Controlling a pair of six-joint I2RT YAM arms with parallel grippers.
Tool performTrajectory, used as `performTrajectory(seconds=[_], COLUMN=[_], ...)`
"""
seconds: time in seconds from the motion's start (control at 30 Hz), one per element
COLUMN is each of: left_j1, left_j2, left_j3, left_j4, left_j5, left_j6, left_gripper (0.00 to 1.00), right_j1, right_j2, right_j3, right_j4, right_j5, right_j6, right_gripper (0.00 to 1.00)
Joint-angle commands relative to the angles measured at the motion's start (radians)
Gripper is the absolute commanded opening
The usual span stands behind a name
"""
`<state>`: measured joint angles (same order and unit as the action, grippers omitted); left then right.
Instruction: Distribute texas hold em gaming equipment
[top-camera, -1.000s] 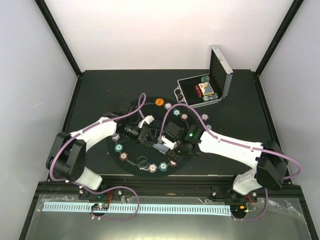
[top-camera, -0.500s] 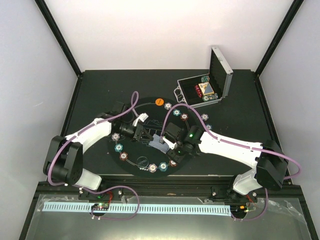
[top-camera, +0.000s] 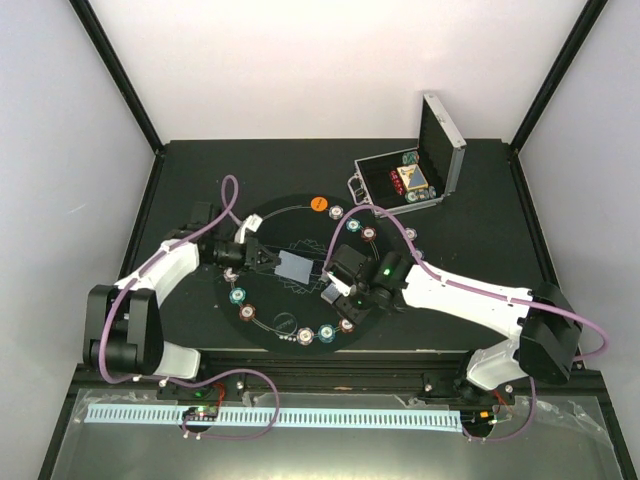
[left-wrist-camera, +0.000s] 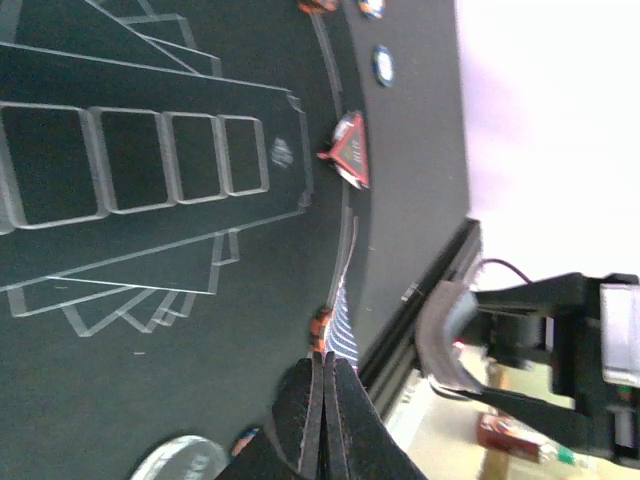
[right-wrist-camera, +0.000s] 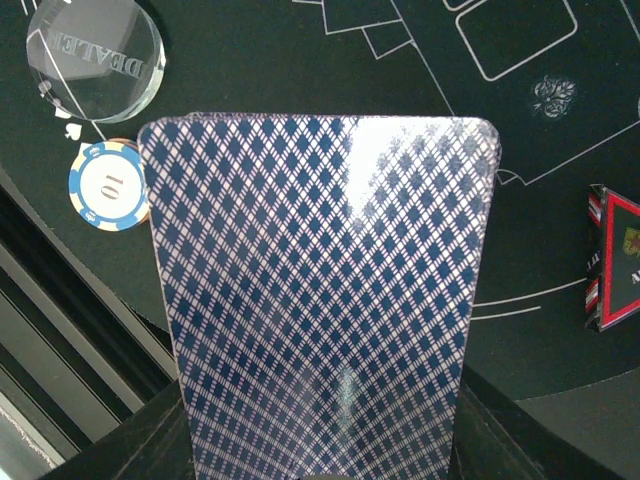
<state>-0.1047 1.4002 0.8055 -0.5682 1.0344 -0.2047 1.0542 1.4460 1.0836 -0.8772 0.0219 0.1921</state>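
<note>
Over the mat (top-camera: 290, 215) middle, left claw (top-camera: 271, 260) clamped on one card (top-camera: 297, 266), its long axis pointing right from the claw toward the deck (right-wrist-camera: 320, 290) clamped in the right claw (top-camera: 334, 292) just beside it.

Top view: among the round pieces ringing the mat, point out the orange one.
The orange disc on the far edge of the black mat; the other pieces are white, teal or red-brown chips.

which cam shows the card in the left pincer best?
Top external: the card shows its whole back, clamped in the left pincer. Left wrist catches only its thin edge beyond the fingers. Right wrist misses it; a second card fills that frame.
</note>
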Motion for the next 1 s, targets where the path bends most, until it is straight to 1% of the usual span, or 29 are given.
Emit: performTrajectory(seconds=[0.0,0.13,0.27,0.4,0.53,0.63,0.77,0.97], left_j1=[0.060,0.103,0.112,0.129,0.130,0.135,0.136,0.141], left_j2=[-0.006,0.056,0.183,0.306,0.419,0.488,0.566,0.648], left_j3=[0.043,0.125,0.283,0.370,0.494,0.568,0.651,0.714], left_j4=[-0.026,-0.087,-0.231,-0.261,-0.335,-0.363,-0.386,-0.371], left_j5=[-0.121,-0.244,-0.371,-0.421,-0.485,-0.534,-0.640,-0.709], left_j6=[0.071,0.164,0.283,0.324,0.374,0.396,0.428,0.472], left_gripper=[0.01,0.02,0.02,0.02,0.02,0.02,0.02,0.01], right_j1=[-0.002,-0.006,-0.011,-0.018,-0.029,-0.038,-0.044,-0.055], right_j2=[-0.043,-0.058,-0.076,-0.095,-0.109,-0.115,-0.120,-0.114], right_j3=[-0.015,-0.026,-0.047,-0.072,-0.094,-0.106,-0.107,-0.108], right_j4=[0.037,0.056,0.079,0.106,0.123,0.135,0.139,0.144], right_j5=[0.032,0.031,0.029,0.023,0.021,0.012,0.009,0.001], right_j6=[0.017,0.017,0.014,0.017,0.017,0.017,0.017,0.017], right_gripper=[0.53,0.53,0.53,0.53,0.53,0.53,0.53,0.53])
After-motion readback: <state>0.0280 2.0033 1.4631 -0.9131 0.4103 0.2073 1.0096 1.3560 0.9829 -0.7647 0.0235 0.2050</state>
